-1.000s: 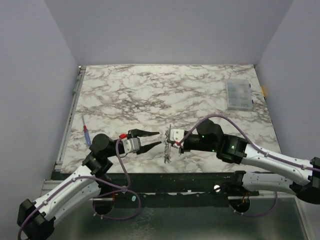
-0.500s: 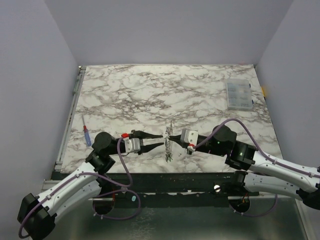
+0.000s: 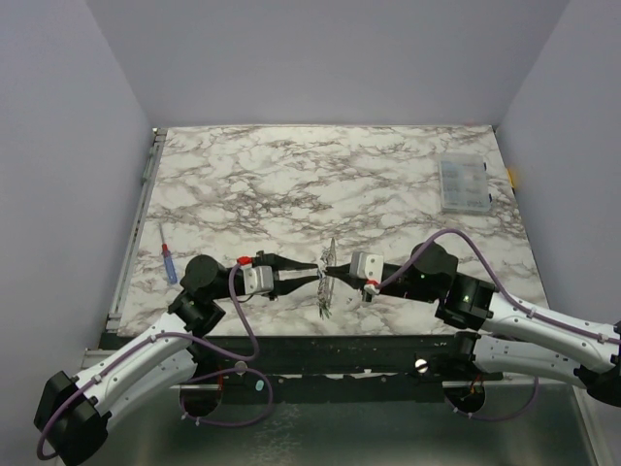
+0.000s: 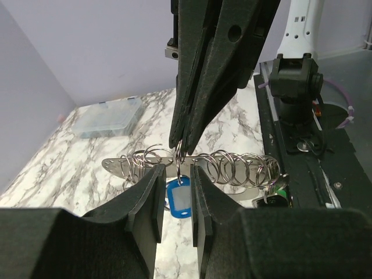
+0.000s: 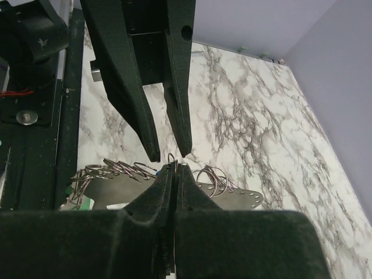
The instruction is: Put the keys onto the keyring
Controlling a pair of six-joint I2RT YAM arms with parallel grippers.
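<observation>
The screwdriver (image 3: 169, 262) lies by the worktop's left edge and the clear box (image 3: 463, 184) near the right edge, both well apart from the work. The keyring (image 4: 232, 170) stands near the middle of the front edge, between my two arms, its split rings crowding the blue key (image 4: 178, 196). My left pincer (image 3: 316, 273) reaches in level from the left, jaws narrowly apart around that key's small ring. The right pincer (image 3: 330, 271) meets it tip to tip, pressed together.
</observation>
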